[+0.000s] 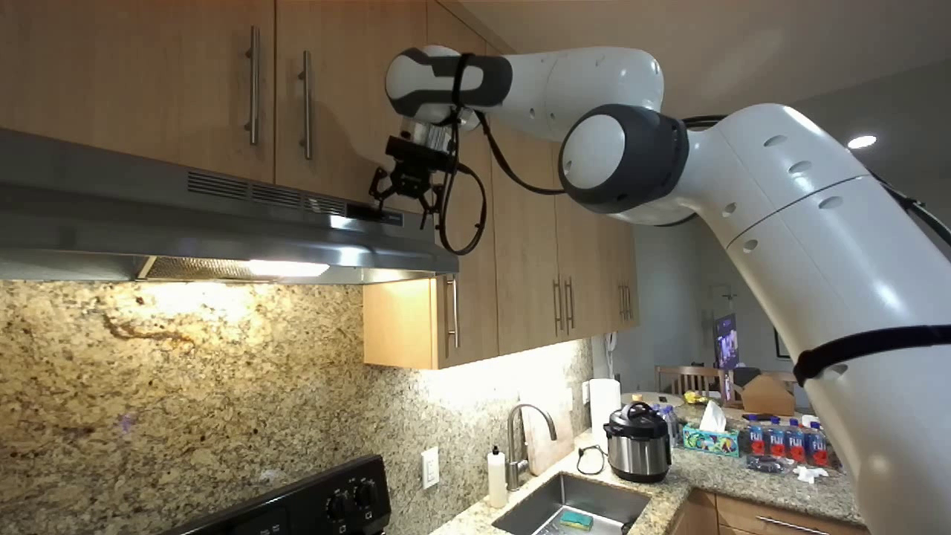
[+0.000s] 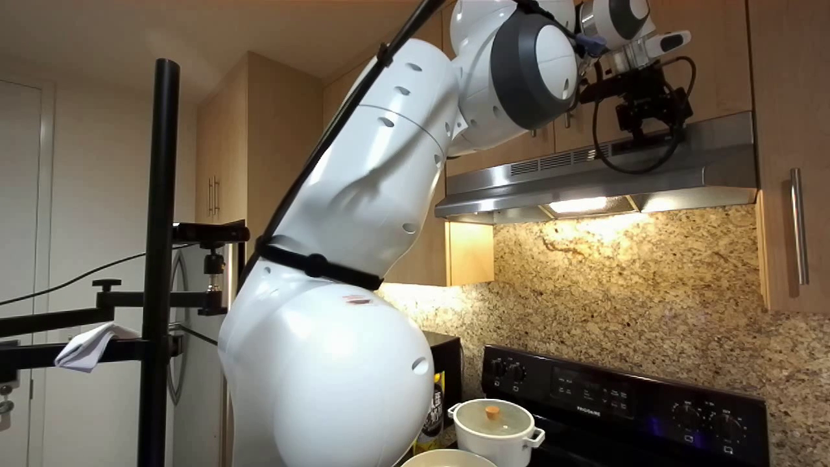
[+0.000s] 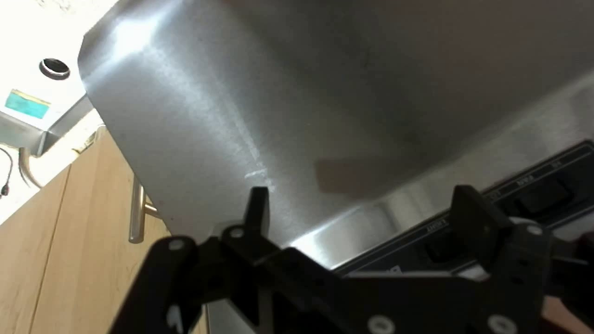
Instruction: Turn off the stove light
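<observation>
Range hood (image 1: 134, 223): grey steel, across the middle left of the frame in an exterior view.
Stove light (image 1: 288, 268): on, a narrow warm-white strip left of centre there, in the hood's underside; lit in both exterior views.
Stove panel (image 1: 297, 505): black, with knobs, along the bottom edge left of centre.
Switch strip (image 3: 399, 255): black, on the hood's front, lower right of the wrist view, lettered LIGHT and FAN.
Jaws: released, standing well apart, upper centre, by the hood's front; in the wrist view the right-hand one overlaps the switch strip just beside the word LIGHT, and I cannot tell whether it touches.
Soap bottle (image 1: 497, 479): white, upright, lower centre.
Sink (image 1: 535, 505): steel, bottom edge, a sponge (image 1: 576, 520) inside.
Pressure cooker (image 1: 637, 449): upright on the tabletop (image 1: 780, 487), lower right.
Robot arm (image 1: 698, 171): white, from the right edge to upper centre.
</observation>
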Available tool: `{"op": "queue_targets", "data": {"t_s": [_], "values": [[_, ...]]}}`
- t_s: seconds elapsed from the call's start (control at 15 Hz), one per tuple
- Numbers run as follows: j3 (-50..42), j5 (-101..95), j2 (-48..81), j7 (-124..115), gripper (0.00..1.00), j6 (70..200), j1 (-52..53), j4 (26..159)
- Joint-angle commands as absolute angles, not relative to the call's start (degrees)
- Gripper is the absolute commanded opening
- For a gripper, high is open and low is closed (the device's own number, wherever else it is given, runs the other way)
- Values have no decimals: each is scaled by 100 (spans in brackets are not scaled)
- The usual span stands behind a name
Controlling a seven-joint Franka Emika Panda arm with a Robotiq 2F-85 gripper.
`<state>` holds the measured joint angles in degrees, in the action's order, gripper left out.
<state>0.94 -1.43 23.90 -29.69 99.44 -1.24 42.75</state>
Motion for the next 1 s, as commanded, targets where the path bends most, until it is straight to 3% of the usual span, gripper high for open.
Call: {"op": "queue_targets", "data": {"t_s": [0.0,0.93], "values": [[139,-35,2569,-2823,100,9931,-186,3902],[119,-6,3021,-2950,100,9582,-283,3262]]}}
